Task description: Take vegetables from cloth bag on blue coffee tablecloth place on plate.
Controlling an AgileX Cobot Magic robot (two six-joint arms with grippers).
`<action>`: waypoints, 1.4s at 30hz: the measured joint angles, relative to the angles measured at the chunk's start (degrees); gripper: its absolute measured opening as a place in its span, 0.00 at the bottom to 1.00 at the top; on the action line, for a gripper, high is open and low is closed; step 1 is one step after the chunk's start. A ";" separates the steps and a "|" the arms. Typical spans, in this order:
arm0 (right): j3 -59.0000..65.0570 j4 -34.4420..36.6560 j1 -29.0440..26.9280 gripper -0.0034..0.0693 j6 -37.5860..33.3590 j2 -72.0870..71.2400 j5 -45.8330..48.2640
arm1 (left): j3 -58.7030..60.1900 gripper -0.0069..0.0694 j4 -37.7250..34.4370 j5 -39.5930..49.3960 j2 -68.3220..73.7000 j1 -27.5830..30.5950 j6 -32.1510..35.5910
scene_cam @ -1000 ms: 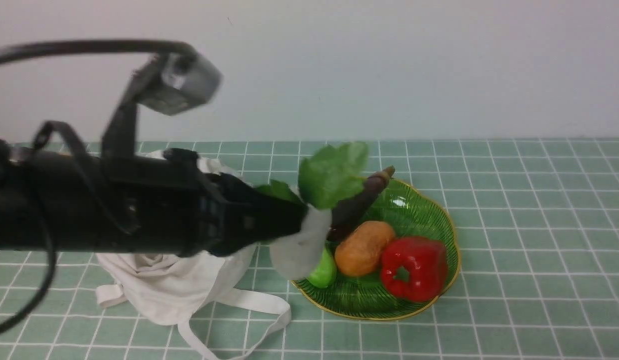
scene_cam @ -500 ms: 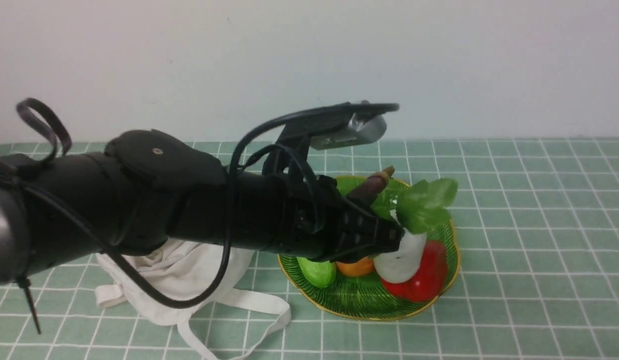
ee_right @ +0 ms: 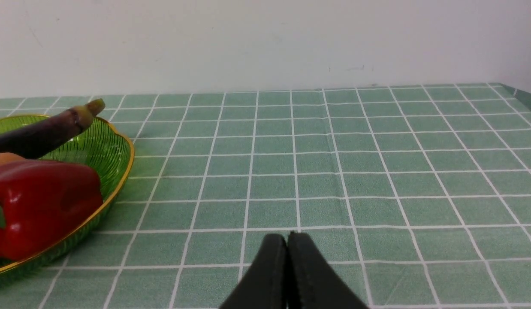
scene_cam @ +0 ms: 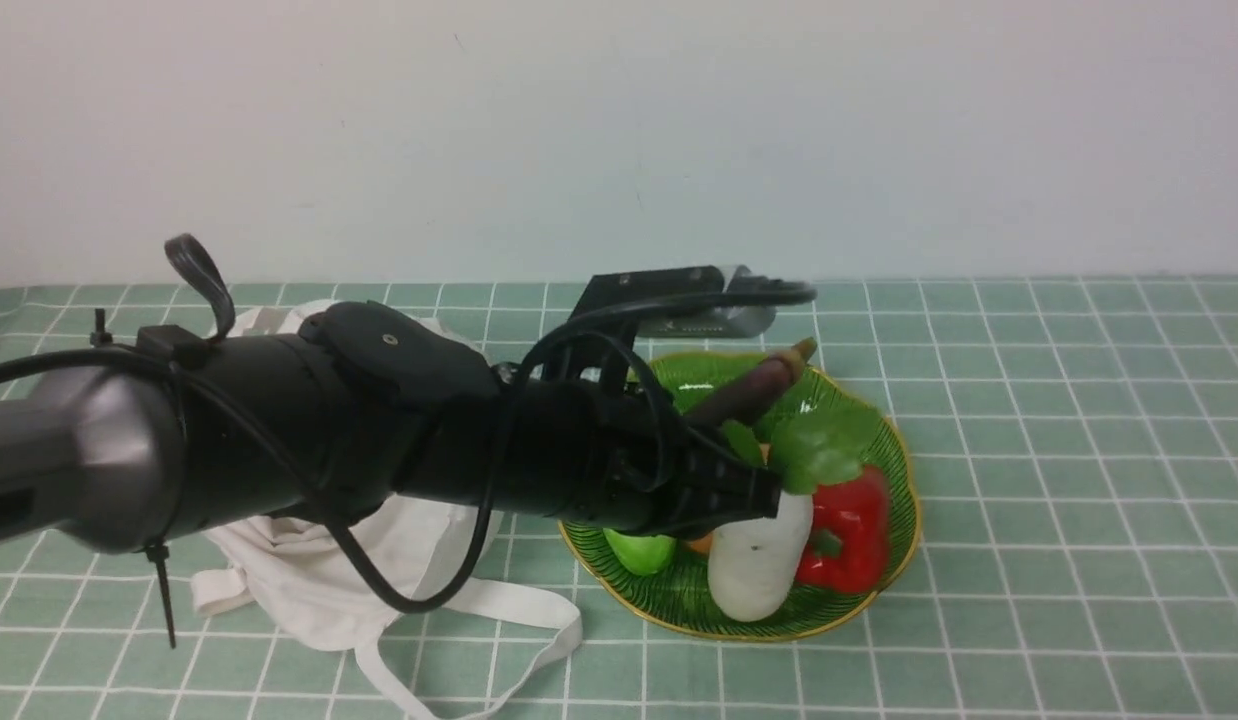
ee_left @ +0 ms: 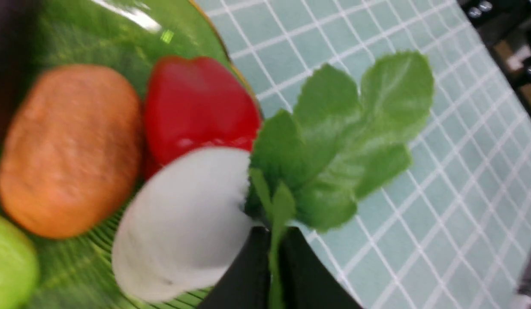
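My left gripper [scene_cam: 771, 492] is shut on the white radish [scene_cam: 759, 556] at its leafy end, its body hanging over the near side of the green plate [scene_cam: 894, 440]. In the left wrist view the fingers [ee_left: 272, 257] pinch a leaf stalk beside the radish [ee_left: 184, 219]; the leaves [ee_left: 347, 128] spread over the tablecloth [ee_left: 441, 193]. The off-white cloth bag [scene_cam: 329, 570] lies slumped left of the plate, mostly behind my left arm. My right gripper [ee_right: 287, 235] is shut and empty, low over the tablecloth [ee_right: 334, 171] right of the plate [ee_right: 111, 150].
The plate also holds a red pepper [scene_cam: 849, 540], a dark purple eggplant [scene_cam: 744, 392], a light green cucumber [scene_cam: 641, 550] and an orange vegetable [ee_left: 68, 146]. A bag strap [scene_cam: 509, 610] trails on the cloth near the front. A wall stands behind the table.
My left arm has carried the radish from beside the bag rightward over the plate, then lowered it toward the plate's near side. The leaves now lie lower, over the pepper.
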 joint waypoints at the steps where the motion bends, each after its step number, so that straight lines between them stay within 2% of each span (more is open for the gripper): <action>1: 0.00 0.00 0.00 0.03 0.00 0.00 0.00 | 0.00 0.08 -0.07 -0.67 0.14 0.00 0.26; 7: 0.00 0.00 0.00 0.03 0.00 0.00 0.00 | -0.01 0.09 -0.25 -1.81 1.77 0.75 0.65; 12: 0.00 0.00 0.00 0.03 0.00 0.00 0.00 | -0.01 0.17 -0.31 -1.86 3.19 2.54 0.65; 19: 0.00 0.00 0.00 0.03 0.00 0.00 0.00 | -0.01 0.43 -0.37 -2.63 3.49 3.85 0.68; 22: 0.00 0.00 0.00 0.03 0.00 0.00 0.00 | -0.01 0.58 -0.41 -2.99 3.49 4.03 0.68; 29: 0.00 0.00 0.00 0.03 0.00 0.00 0.00 | -0.01 0.77 -0.09 -3.11 3.24 6.92 0.68; 38: 0.00 0.00 0.00 0.03 -0.07 0.00 0.00 | -0.01 0.80 3.42 -1.13 -0.81 12.11 0.68; 42: 0.00 0.00 0.00 0.03 -0.07 0.00 0.00 | -0.01 0.72 8.29 0.19 -4.44 14.34 -0.26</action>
